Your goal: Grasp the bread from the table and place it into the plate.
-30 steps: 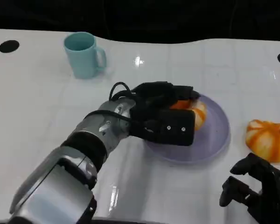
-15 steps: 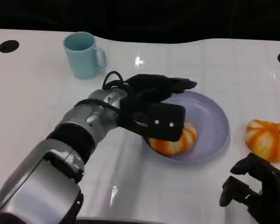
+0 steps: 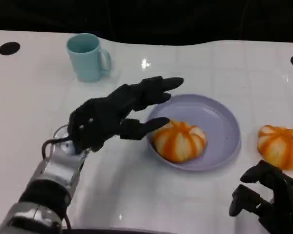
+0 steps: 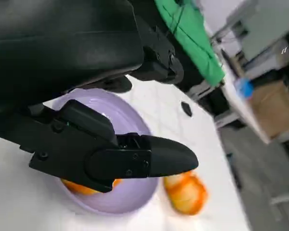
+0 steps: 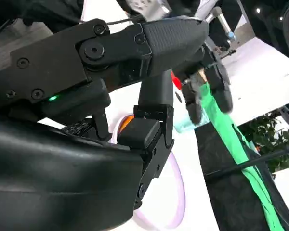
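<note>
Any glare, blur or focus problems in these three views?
Head view: sharp, but ceiling-light glare spots on the table beside the mug, and the plate rim shines. Left wrist view: left hand looms large and dark, the room behind is soft, and the bread outside the plate is blurred. Right wrist view: right hand crisp; bright background washed out.

Orange-striped bread (image 3: pixel 179 141), lilac plate (image 3: pixel 223 127)
</note>
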You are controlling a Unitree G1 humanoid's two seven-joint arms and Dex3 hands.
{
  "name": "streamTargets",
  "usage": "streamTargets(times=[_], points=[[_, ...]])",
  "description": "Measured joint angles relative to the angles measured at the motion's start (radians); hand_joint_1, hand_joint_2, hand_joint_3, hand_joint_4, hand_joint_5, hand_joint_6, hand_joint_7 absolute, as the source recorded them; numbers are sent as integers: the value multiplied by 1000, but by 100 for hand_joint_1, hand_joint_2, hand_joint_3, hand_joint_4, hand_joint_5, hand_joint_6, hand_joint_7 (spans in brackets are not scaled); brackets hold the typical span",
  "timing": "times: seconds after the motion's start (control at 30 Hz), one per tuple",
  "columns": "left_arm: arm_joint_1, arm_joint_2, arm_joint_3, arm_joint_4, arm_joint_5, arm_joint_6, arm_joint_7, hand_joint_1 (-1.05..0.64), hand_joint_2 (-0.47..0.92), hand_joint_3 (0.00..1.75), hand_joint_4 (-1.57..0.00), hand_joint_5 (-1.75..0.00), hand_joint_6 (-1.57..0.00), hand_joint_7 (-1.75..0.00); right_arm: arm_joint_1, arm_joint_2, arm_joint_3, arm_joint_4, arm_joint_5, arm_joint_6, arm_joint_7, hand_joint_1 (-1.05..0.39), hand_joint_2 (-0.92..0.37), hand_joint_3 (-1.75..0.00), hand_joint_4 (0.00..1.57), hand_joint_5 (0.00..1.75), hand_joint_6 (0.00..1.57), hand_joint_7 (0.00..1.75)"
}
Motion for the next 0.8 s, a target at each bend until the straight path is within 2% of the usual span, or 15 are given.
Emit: streamTargets(times=[0.03, 0.13, 0.2, 0.27, 0.33, 0.43, 0.5, 0.57, 0.63, 0.7, 0.8], points=[[29, -10, 23, -16, -32, -5, -8, -69, 92, 40, -59, -49, -56, -17, 0, 0, 0, 0, 0, 0, 0, -53, -92, -21, 72, 157, 78, 110], [118, -47, 82, -92, -132, -19, -20, -69, 92, 39, -68, -55, -62, -18, 1, -1, 0, -1, 2, 0, 1, -53, -92, -21, 73, 157, 78, 110], [170, -73, 109, -153, -191, -9, -35, -67, 92, 36, -73, -66, -74, -19, 2, -1, 1, -3, 1, 0, 0, -53, -92, -21, 72, 156, 78, 110], [226, -102, 133, -234, -265, 45, -51, -66, 92, 33, -70, -92, -86, -25, 4, -2, 3, -7, 1, 0, 0, -53, -92, -21, 72, 156, 78, 109], [287, -128, 147, -333, -353, 156, -68, -66, 92, 33, -68, -106, -91, -31, 8, -3, 6, -15, 1, 2, -1, -54, -92, -21, 72, 156, 78, 108], [379, -145, 153, -471, -447, 331, -79, -64, 92, 42, -54, -156, -62, -112, 11, -5, 7, -25, 1, 5, -2, -53, -92, -20, 73, 156, 79, 107], [436, -148, 155, -550, -476, 400, -80, -62, 92, 43, -55, -168, -55, -135, 13, -5, 6, -29, 3, 6, -2, -53, -92, -20, 73, 155, 79, 107], [493, -152, 165, -638, -524, 483, -76, -61, 92, 43, -57, -173, -51, -147, 14, -5, 7, -30, 3, 6, -2, -53, -92, -20, 73, 155, 79, 107], [534, -154, 179, -713, -576, 573, -61, -57, 92, 39, -65, -174, -55, -151, 15, -5, 7, -31, 3, 6, -2, -53, -92, -20, 73, 155, 79, 107], [579, -154, 202, -808, -651, 689, -31, -55, 92, 41, -72, -175, -58, -164, 16, -5, 7, -33, 3, 6, -3, -53, -92, -20, 73, 155, 79, 106], [654, -161, 216, -932, -706, 770, 9, -53, 92, 43, -75, -175, -57, -173, 19, -6, 7, -35, 4, 7, -4, -53, -92, -19, 73, 155, 79, 106]])
